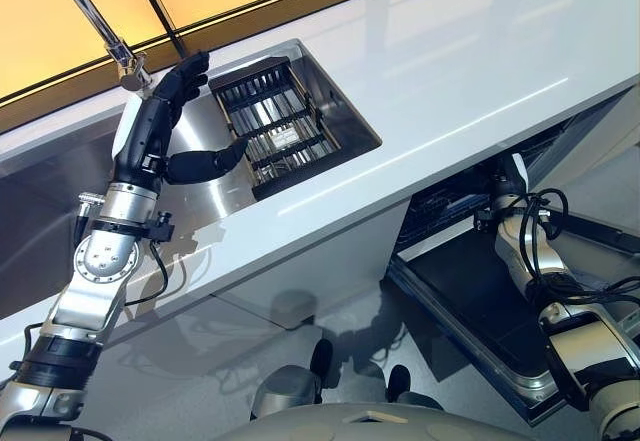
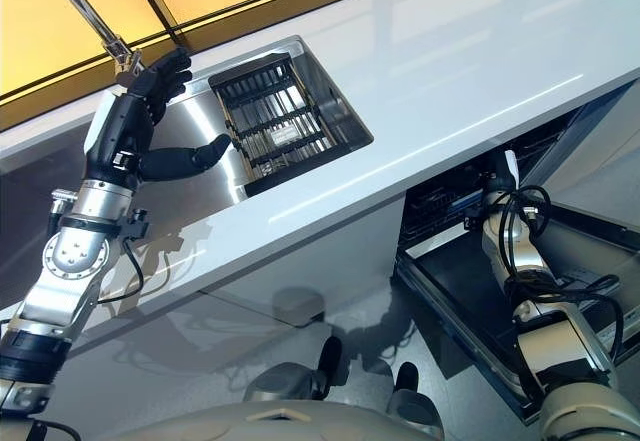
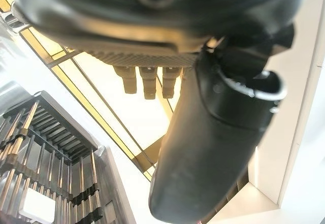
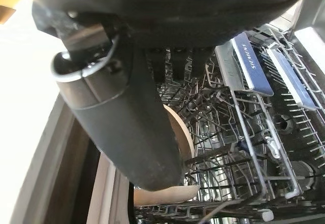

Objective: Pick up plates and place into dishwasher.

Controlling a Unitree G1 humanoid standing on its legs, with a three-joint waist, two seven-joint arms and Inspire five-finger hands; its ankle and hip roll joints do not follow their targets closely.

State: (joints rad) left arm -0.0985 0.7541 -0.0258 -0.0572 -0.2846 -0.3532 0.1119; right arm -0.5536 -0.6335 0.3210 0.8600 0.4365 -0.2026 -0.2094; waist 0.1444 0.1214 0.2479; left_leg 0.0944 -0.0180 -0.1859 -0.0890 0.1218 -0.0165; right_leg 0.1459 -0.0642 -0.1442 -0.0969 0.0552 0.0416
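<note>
One plate (image 4: 177, 132) stands on edge in the wire rack (image 4: 238, 148) of the dishwasher, just past the right hand (image 4: 127, 127), whose grip I cannot tell, while the left hand (image 1: 165, 111) hovers spread wide and empty over the sink (image 1: 345, 111) beside one dark drying rack (image 1: 275, 121).

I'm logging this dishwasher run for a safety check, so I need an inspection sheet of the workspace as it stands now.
Surface: white counter, glossy, nothing lying on it.
Job's things: tan plate standing in the dishwasher rack; dishwasher door open.
Clutter: dark drying rack in the steel sink, no plates seen in it.
Hands: left hand open above the sink beside the drying rack, holding nothing; right hand reaches into the dishwasher, fingers hidden.
Cables: black ones loop loosely around the right arm.
Surroundings: faucet behind the sink; amber panels beyond.
</note>
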